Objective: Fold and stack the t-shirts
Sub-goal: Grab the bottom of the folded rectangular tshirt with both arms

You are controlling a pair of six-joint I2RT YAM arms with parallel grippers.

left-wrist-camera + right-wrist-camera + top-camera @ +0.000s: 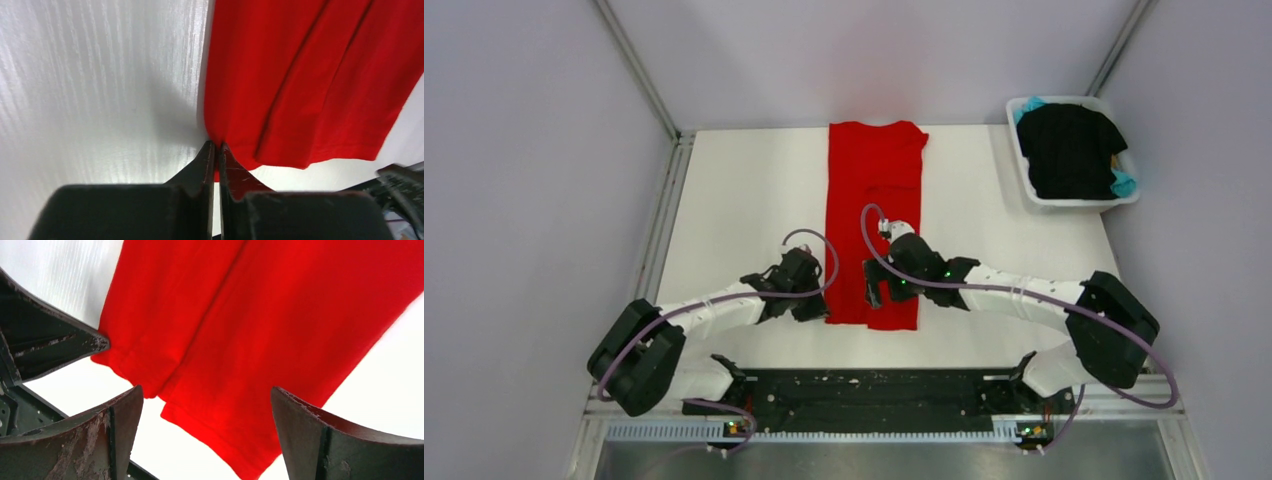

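At the near edge of the tabletop (pixel 744 190), the left gripper (pixel 216 147) pinched the hem corner of the narrow-folded red t-shirt (pixel 874 215), while the right gripper (pixel 205 395) hung spread above the hem, I suppose to take the other corner.

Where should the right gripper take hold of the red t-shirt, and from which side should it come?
Grip the near right corner of the red t-shirt, coming down from above at the near edge. The shirt lies flat as a long strip, and the left gripper pinches its near left corner, so the open right gripper should probably mirror it.
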